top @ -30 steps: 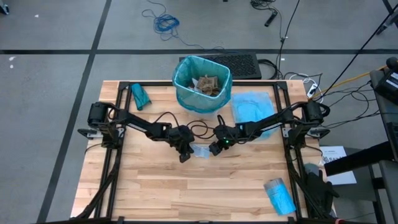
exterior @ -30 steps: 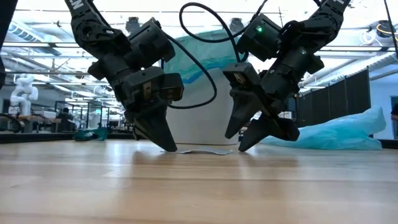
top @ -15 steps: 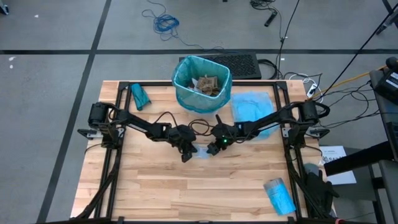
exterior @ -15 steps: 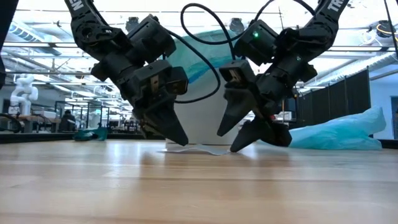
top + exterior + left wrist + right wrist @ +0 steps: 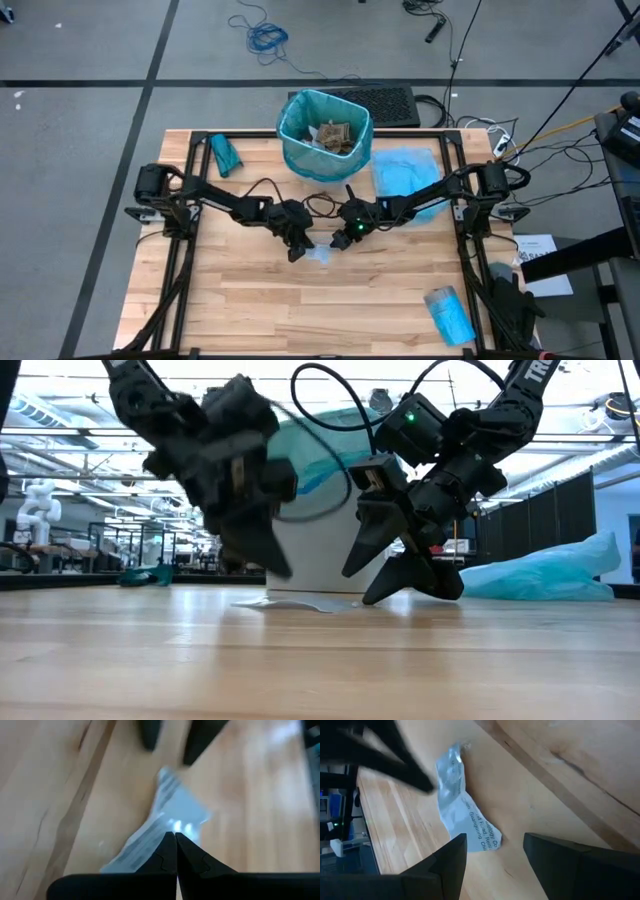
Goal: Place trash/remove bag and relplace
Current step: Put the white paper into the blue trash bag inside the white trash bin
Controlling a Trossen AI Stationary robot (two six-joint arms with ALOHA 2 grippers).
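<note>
Flat packet on the counter, lying between two sets of fingers

The white packet (image 5: 320,253) lies flat on the wooden counter (image 5: 300,310), in front of the teal-lined bin (image 5: 324,132) that already holds brown paper wads (image 5: 333,135). The left gripper (image 5: 296,247) stands at the packet's left end, fingers pressed together, tips rising above it; no grip shows. The right gripper (image 5: 340,238) hangs just beside the packet's other end, fingers apart, nothing between them. In the right wrist view the packet (image 5: 465,822) runs lengthwise away from those fingers, its printed end nearest. Judgement: the right arm is better set to pinch it; the thin, flat packet may slide instead of lifting
</note>
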